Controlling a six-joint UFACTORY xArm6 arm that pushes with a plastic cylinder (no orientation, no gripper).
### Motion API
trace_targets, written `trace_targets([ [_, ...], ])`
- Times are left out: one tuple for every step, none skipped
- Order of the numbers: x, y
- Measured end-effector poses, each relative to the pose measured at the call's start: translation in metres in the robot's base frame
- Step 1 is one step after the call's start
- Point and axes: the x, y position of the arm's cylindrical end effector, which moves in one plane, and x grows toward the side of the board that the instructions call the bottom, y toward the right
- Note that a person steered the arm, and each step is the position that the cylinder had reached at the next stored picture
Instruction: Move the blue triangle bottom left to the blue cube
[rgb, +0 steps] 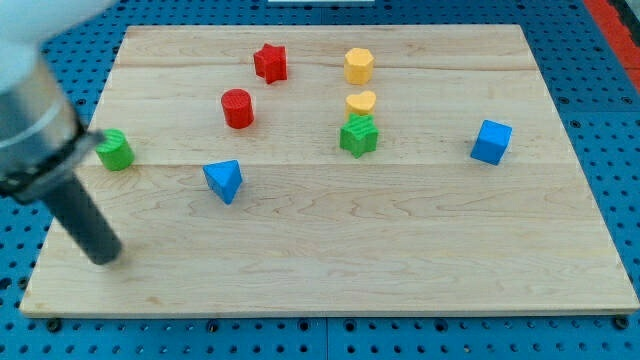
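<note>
The blue triangle (224, 181) lies left of the board's centre. The blue cube (491, 141) sits far off at the view's right. My tip (104, 254) rests on the board near its left edge, below and to the left of the blue triangle, well apart from it. The dark rod rises from the tip toward the view's upper left, where the blurred arm fills the corner.
A green cylinder (115, 150) sits by the rod at the left. A red cylinder (237, 108) and red star (270, 62) lie above the triangle. A yellow hexagon (359, 65), yellow heart (361, 102) and green star (358, 136) stand mid-board. The wooden board (330, 270) lies on blue pegboard.
</note>
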Motion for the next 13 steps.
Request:
trace_targets([
  [-0.043, 0.054],
  [-0.072, 0.115],
  [-0.075, 0.071],
  [-0.095, 0.056],
  [-0.112, 0.162],
  [-0.104, 0.188],
  [-0.096, 0.160],
  [-0.070, 0.233],
  [-0.085, 0.318],
  [-0.112, 0.368],
  [-0.105, 0.344],
  [-0.061, 0.364],
  [-0.072, 0.397],
])
